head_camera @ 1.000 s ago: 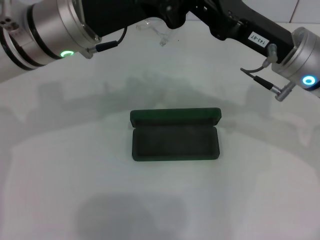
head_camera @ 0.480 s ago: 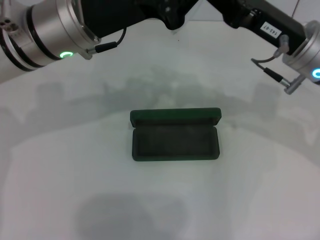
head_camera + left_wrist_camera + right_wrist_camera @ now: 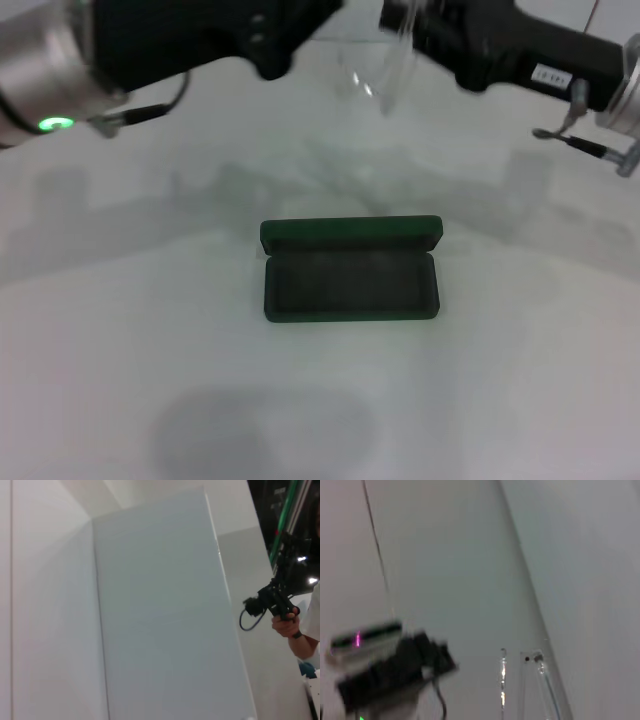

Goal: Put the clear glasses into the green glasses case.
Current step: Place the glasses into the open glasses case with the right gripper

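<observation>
The green glasses case (image 3: 350, 285) lies open in the middle of the white table, its lid (image 3: 350, 233) standing up at the far side and its dark lining bare. The clear glasses (image 3: 375, 75) hang in the air beyond the case, near the top of the head view. My right gripper (image 3: 405, 20) is shut on them from the upper right. Their thin clear arms (image 3: 541, 680) also show in the right wrist view. My left gripper (image 3: 268, 55) hovers to the left of the glasses, apart from them.
The white table (image 3: 120, 380) spreads all around the case. The left wrist view faces a pale wall, with a person's hand holding a black device (image 3: 275, 605) far off. My left arm (image 3: 390, 675) shows in the right wrist view.
The right arm has moved only a little and the glasses now hang in view from its gripper. The left arm has drawn back to the left. The case has not moved.
</observation>
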Controlling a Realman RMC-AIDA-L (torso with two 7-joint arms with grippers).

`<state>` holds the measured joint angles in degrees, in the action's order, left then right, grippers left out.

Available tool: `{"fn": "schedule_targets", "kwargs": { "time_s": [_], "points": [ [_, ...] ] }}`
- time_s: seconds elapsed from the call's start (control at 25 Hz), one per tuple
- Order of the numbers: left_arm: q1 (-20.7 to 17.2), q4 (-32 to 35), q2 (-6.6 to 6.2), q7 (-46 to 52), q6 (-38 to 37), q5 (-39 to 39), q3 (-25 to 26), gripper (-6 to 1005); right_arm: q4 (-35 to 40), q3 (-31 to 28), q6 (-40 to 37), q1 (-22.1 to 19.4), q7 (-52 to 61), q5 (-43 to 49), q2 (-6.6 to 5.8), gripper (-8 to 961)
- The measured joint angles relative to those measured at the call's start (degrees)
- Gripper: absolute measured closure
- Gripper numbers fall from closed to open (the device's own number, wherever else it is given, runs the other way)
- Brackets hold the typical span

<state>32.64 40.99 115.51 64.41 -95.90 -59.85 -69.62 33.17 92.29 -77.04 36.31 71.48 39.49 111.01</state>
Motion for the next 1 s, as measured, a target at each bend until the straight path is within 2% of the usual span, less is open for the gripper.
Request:
{"fn": "schedule_targets", "kwargs": {
  "time_s": [0.04, 0.12, 0.2, 0.28, 0.32, 0.36, 0.4, 0.48, 0.52, 0.6, 0.72, 0.92, 1.0],
  "points": [
    [-0.8, 0.7, -0.41, 0.8, -0.1, 0.0, 0.1, 971, 4.3, -1.3, 2.3, -0.6, 4.4, 8.0, -1.54, 844],
    [-2.7, 2.0, -1.12, 2.7, -0.2, 0.0, 0.4, 971, 7.6, -2.6, 3.7, -1.0, 8.3, 14.5, -2.32, 844],
    [-4.7, 3.4, -1.77, 4.3, -0.3, -0.1, 1.0, 972, 12.4, -5.6, 4.4, -1.2, 15.0, 25.0, -2.76, 844],
    [-6.0, 3.8, -2.22, 5.3, -0.3, -0.3, 1.6, 972, 16.2, -8.9, 3.8, -1.2, 21.1, 33.8, -2.62, 845],
    [-6.5, 3.9, -2.32, 5.7, -0.4, -0.5, 2.0, 972, 21.6, -12.9, 1.9, -1.2, 28.5, 44.7, -2.01, 845],
    [-6.9, 3.9, -2.38, 6.0, -0.6, -0.6, 2.4, 972, 21.6, -12.9, 1.9, -1.2, 28.5, 44.7, -2.01, 845],
    [-7.5, 3.9, -2.40, 6.2, -0.9, -0.7, 2.9, 972, 24.0, -14.3, 0.7, -1.1, 31.5, 49.1, -1.63, 845],
    [-8.1, 3.9, -2.56, 6.5, -1.6, -1.1, 3.8, 972, 34.4, -17.9, -4.5, -0.7, 42.3, 63.9, -0.29, 845],
    [-8.5, 3.9, -2.79, 6.9, -2.0, -1.4, 4.4, 972, 34.4, -17.9, -4.5, -0.7, 42.3, 63.9, -0.29, 845],
    [-8.9, 3.8, -3.15, 7.5, -2.7, -1.9, 5.1, 972, 41.8, -19.1, -9.3, -0.5, 48.8, 72.5, 0.55, 845],
    [-9.5, 3.5, -3.74, 8.0, -3.4, -2.3, 5.9, 972, 48.3, -20.2, -15.9, 1.1, 55.4, 80.2, 1.87, 845],
    [-10.2, 3.3, -4.32, 9.4, -3.5, -2.9, 6.3, 972, 50.7, -20.9, -25.8, 6.6, 61.0, 85.6, 2.84, 845],
    [-10.7, 3.3, -4.32, 9.9, -3.7, -3.0, 6.5, 972, 51.4, -20.2, -27.1, 8.0, 61.4, 89.2, 3.78, 845]
  ]
}}
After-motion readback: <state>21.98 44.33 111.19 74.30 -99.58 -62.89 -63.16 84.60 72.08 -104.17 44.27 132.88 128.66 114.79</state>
